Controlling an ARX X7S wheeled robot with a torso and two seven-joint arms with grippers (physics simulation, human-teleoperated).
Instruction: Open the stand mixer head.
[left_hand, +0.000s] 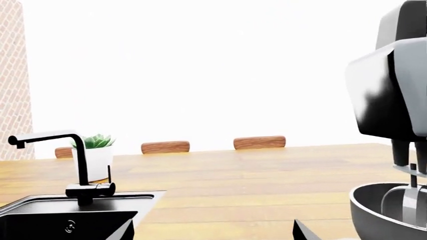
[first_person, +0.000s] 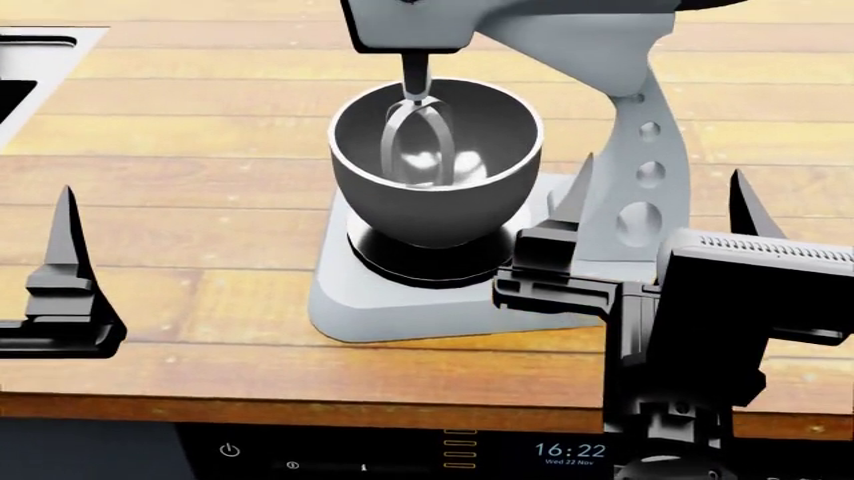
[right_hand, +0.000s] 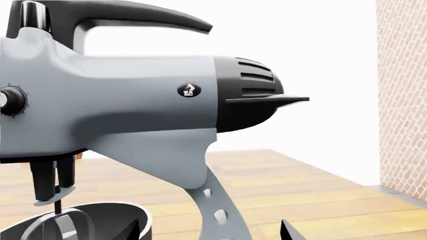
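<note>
Mixer head down over the bowl, both our grippers apart from it.

In the left wrist view, we see the light grey rounded stand mixer head far to the right of a black tap; the pincer tips barely show, so we cannot tell its state. In the head view, the head is lowered, its beater inside the dark grey metal bowl; the right gripper stands released near the holed upright, and we judge it could knock this. The right wrist view best shows the black handle on top.
</note>
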